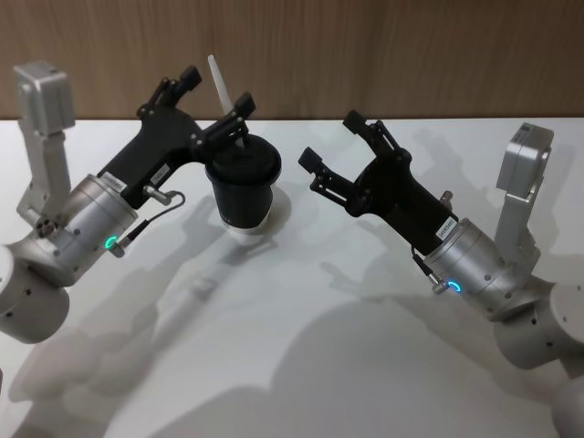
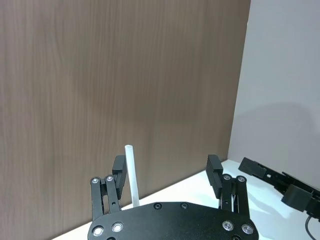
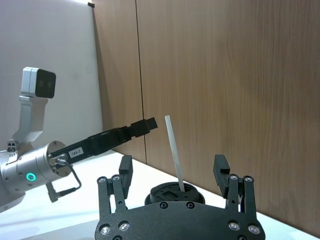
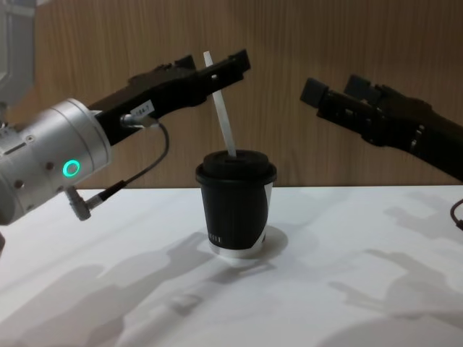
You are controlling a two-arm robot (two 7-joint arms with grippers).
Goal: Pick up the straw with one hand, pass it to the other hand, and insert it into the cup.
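Left gripper [image 1: 216,94] sits high above the white tabletop [image 1: 301,347], reaching over the cup from the robot's left. Jaws spread wide; the left wrist view shows a broad gap between them. The straw [image 4: 221,108] rises close beside one finger [image 2: 119,170], but contact cannot be told from any view. Nothing is clamped.

The cup [image 4: 235,210] stands upright mid-tabletop, lid on. The straw's lower end is in the lid's hole, as the right wrist view makes plain; its upper part leans toward the left gripper and pokes above the finger line in the chest view.

Right gripper [image 1: 330,155] hovers to the right of the cup, well apart from it, jaws wide and empty.

Judgement: insertion looks done or nearly so, and the step in hand is letting go and clearing off. To do that well:
- Keep the left jaws fully spread, so no finger drags the straw on the way out.
- Lift or back away along the straw's own lean. A sideways sweep could catch the upper end and tip the cup or pull the straw out.
- Move slowly at first; the cup is light and the straw is a long lever.
- Leave the right gripper where it is, clear of the cup.
- Check that the straw rests seated in the lid once it is free of the finger.
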